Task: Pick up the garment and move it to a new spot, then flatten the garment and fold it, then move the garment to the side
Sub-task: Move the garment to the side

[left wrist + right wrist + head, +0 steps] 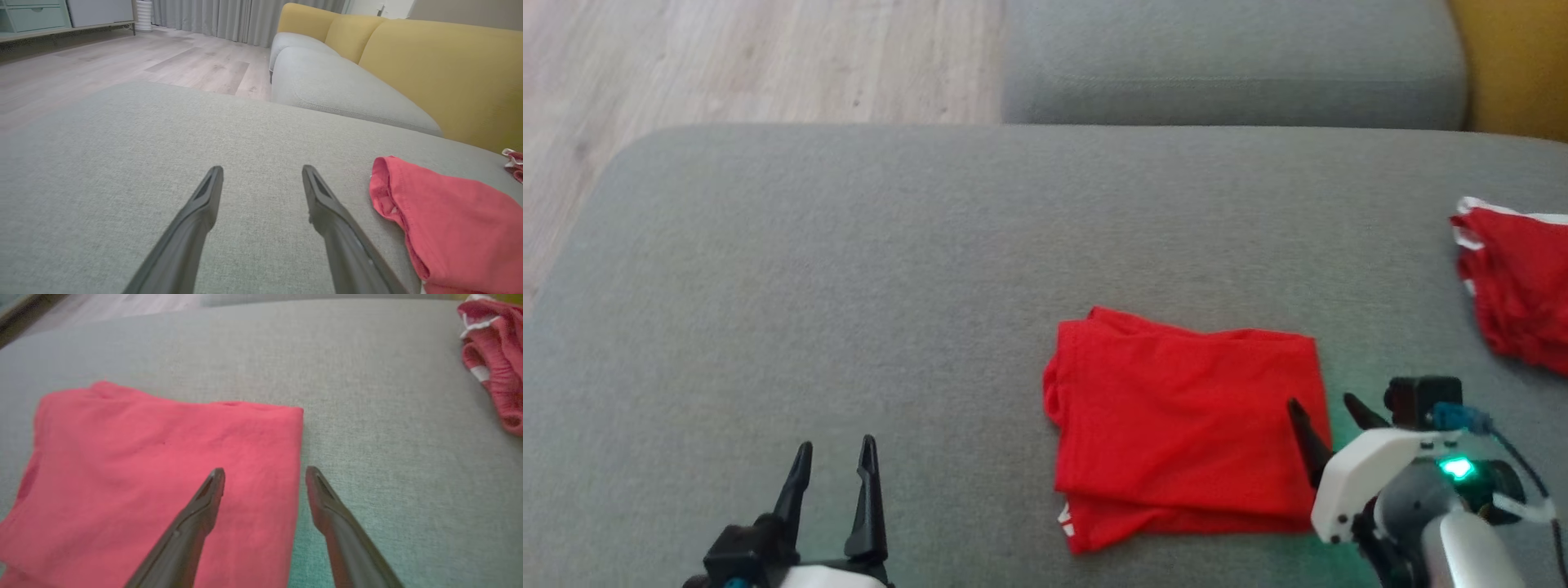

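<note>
Wide grey upholstered seat [849, 245] across the foreground. Beyond it, second grey cushion [1233, 65] against mustard-yellow backrest [441, 69]. Pale wooden floor [727, 65] on the left. Crumpled red cloth with white trim [1515, 286] at the seat's right edge. Grey curtains [212, 16] at the far wall.

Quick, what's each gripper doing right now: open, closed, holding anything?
Left gripper: open, holding nothing, over the bare grey cushion.
Right gripper: open, holding nothing, at the folded red garment's edge.
</note>
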You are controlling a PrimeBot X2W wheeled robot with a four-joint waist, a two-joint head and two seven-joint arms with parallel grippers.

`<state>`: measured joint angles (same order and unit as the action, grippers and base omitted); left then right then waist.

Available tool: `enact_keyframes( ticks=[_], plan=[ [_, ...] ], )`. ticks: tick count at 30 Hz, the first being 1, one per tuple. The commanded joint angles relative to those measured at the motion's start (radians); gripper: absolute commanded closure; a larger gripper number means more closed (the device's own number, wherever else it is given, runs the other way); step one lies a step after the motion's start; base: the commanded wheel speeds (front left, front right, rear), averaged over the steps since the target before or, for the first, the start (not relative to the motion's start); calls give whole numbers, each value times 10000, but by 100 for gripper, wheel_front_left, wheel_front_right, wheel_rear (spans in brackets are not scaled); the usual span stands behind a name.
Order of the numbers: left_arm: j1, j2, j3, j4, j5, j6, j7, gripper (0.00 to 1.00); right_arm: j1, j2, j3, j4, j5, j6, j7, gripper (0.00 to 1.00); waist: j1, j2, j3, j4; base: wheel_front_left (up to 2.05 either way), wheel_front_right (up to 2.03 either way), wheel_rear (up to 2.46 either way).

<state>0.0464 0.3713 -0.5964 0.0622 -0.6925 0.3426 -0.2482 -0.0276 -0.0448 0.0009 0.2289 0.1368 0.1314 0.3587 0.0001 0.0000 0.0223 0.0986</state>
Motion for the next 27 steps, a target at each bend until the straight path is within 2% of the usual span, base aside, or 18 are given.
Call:
enact_keyframes(
  ticks=[1,6,12,13,14,17,22,27],
  plan=[
    [-533,82,445,-209,87,-10,-107,0,-546,-91,140,-257,-99,-7,59,0,-1,0,112,146,0,0,0],
    [-568,33,540,-172,122,-67,-117,0,-937,-161,-260,451,-129,-7,773,0,-1,0,274,442,0,0,0],
    [-604,-45,633,-125,175,-140,-124,0,-1265,-225,-261,1158,477,-7,1508,0,-1,0,434,575,0,0,0],
    [-608,-59,653,-116,185,-150,-126,0,-1322,-222,-227,1256,675,-7,1638,11,-1,0,461,571,0,0,0],
    [-609,-76,671,-107,196,-155,-126,0,-1384,-222,-165,1324,872,-7,1743,50,-1,0,494,557,0,0,0],
    [-626,-129,716,-98,238,-171,-129,0,-1601,-311,-46,1378,1181,-7,1742,100,-1,0,605,475,0,0,0],
    [-665,-139,824,-143,340,-192,-131,0,-2102,-549,-51,1208,1258,-7,1133,100,-1,0,806,102,0,0,0],
    [-762,-105,930,-374,479,-186,-133,0,-2624,-959,-42,763,1128,-7,800,100,-1,0,1147,-753,0,0,0]
  ],
)
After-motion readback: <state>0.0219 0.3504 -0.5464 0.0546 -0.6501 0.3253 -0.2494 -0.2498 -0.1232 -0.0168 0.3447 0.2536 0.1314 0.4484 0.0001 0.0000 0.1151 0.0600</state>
